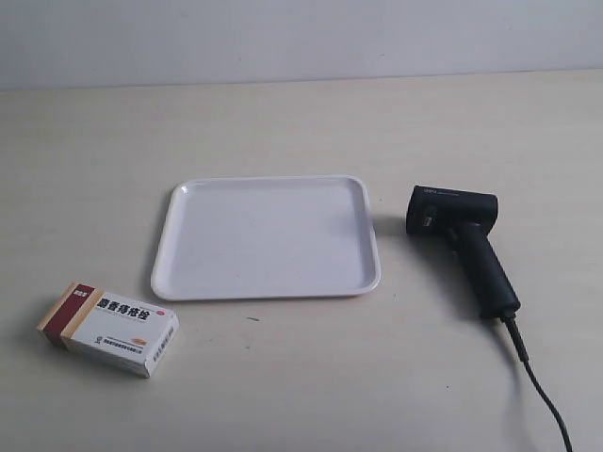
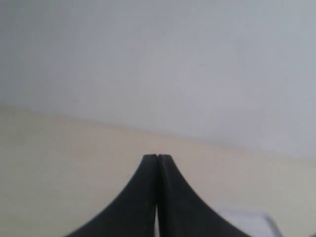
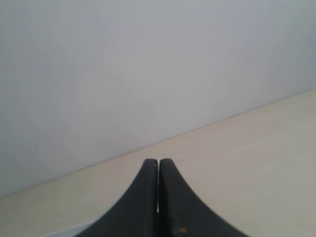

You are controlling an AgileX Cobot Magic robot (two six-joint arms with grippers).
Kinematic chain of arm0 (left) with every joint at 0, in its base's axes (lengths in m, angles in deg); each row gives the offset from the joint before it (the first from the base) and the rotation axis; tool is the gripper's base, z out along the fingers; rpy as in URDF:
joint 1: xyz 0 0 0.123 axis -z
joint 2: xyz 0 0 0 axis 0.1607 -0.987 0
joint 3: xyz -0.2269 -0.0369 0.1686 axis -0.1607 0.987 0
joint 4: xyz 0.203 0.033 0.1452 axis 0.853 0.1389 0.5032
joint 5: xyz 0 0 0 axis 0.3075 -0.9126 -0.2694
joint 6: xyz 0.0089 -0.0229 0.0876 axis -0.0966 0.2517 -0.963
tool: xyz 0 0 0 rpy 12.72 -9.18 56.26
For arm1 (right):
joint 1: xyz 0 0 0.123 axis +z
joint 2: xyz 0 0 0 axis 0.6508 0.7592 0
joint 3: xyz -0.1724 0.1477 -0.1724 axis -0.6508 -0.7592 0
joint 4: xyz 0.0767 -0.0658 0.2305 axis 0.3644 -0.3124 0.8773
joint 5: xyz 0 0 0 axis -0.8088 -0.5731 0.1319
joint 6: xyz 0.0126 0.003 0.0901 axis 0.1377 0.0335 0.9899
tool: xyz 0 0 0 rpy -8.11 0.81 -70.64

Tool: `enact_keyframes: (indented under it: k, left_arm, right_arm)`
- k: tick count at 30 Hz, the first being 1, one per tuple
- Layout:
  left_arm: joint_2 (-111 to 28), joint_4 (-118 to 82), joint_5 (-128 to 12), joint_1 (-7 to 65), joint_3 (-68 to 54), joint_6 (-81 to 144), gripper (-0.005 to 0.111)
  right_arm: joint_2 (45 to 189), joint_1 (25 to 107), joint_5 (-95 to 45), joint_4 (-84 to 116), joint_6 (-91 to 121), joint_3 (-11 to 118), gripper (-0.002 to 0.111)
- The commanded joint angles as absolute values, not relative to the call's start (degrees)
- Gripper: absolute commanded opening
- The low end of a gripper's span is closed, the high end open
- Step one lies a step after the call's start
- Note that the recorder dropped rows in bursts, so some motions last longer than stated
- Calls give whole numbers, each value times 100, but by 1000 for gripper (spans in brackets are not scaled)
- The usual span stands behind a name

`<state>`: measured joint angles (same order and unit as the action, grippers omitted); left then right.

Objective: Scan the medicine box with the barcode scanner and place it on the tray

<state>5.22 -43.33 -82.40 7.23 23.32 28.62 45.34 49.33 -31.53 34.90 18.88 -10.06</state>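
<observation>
neither pincer appears in the exterior view, so the medicine box [image 1: 108, 329] lies well apart from both, flat on the pale wood-grain table [image 1: 85, 169] near the front corner at that view's left, just off the tray's [image 1: 268, 238] near corner and not touching it. the left gripper [image 2: 157, 156] has its 2 dark, curved fingers pressed together with nothing between them, hanging above the table with a faint white corner, probably of the tray, beyond it. the right gripper [image 3: 158, 160] is likewise pressed together on nothing, facing the light wall where it meets the table. the box is a small white carton with a dark red and tan band at 1 end and dark printed characters. the tray is smooth white plastic, rectangular with rounded corners and a low raised rim. the barcode scanner [image 1: 464, 247] lies on its side just beside the tray at the exterior view's right, matte black, pistol-shaped, with a boxy head, a long handle and a black cable [image 1: 542, 391] trailing off the front edge.
</observation>
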Motion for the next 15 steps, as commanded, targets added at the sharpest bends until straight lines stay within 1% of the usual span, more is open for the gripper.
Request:
enact_keyframes:
  k: [1,3,5,7,10,13,15]
  left_arm:
    - [-1107,-4461,-10177,718,1572,1854,0]
    - [-1870,-4619,-10626,744,1414,1345,0]
    - [-2509,-4961,-10820,930,1402,377,0]
    - [-3160,-5503,-10923,1308,1402,-676,0]
    - [-3934,-5707,-10809,2149,1416,-2124,0]
    - [-4628,-5215,-10605,2818,1416,-2400,0]
    - [-4951,-4720,-10592,3061,1416,-2242,0]
  right_arm:
    - [4500,4893,-3081,3501,1853,-1030,1]
    - [4500,4893,-3092,3501,1853,-1030,1]
    - [4500,4893,-3127,3501,1853,-1030,1]
    - [4500,4893,-3150,3501,1853,-1030,1]
    - [4500,4893,-3168,3501,1841,-1030,1]
    - [4500,4893,-3155,3501,1841,-1030,1]
    - [4500,4893,-3155,3501,1841,-1030,1]
